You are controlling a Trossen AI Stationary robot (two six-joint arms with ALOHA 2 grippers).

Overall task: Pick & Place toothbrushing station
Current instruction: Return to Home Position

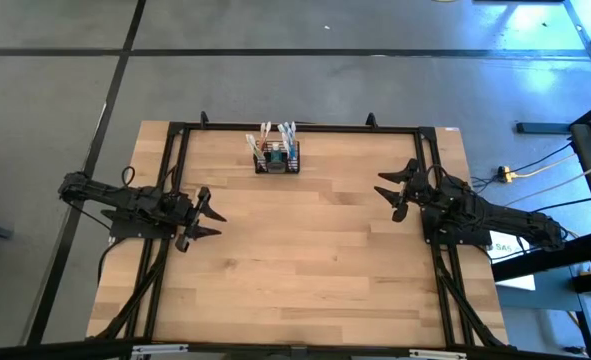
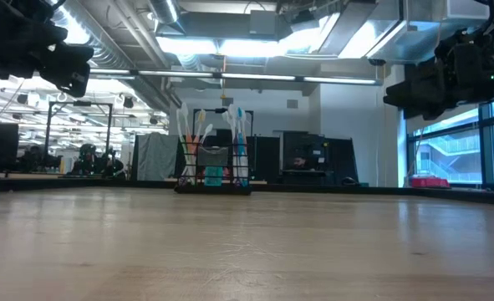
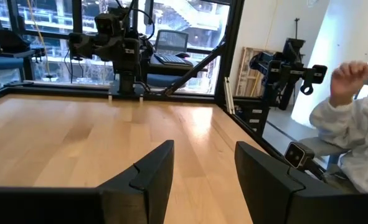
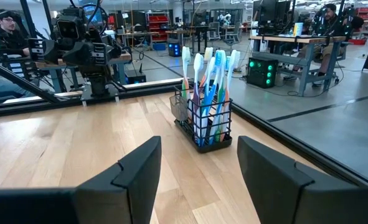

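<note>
Black wire-mesh basket (image 1: 277,160) stands upright at the far middle of the wooden table (image 1: 305,290), just inside the far frame rail. It is packed with toothbrushes (image 4: 203,68), all handle-down with heads sticking up above the rim. That makes sense, since the grid walls are short and only hold the brushes if they go in vertically. A small teal tube (image 2: 213,176) sits low inside the basket among the handles. Exact brush count is hard to tell, roughly 6 or more.

Left gripper (image 1: 211,214) hovers over the left side of the table, well apart from the basket and aimed across the table toward the other arm. Its wrist view shows the 2 fingers spread wide with bare wood between them, so it is holding nothing.

Right gripper (image 1: 387,194) hovers over the right side, nearer the far edge and pointed roughly at the basket but well clear of it. Its fingers are also parted wide with nothing gripped.

A person's hand (image 3: 350,76) and light sleeve show beyond the table edge in the left wrist view, away from both arms.

Judgement: loading looks finished, with no loose brushes on the wood. Both arms sit to their own sides and off the surface, which reads as a parked, home-type pose that leaves the centre free. Low risk, though the basket is top-heavy with tall brushes and any pass near it could tip it.
</note>
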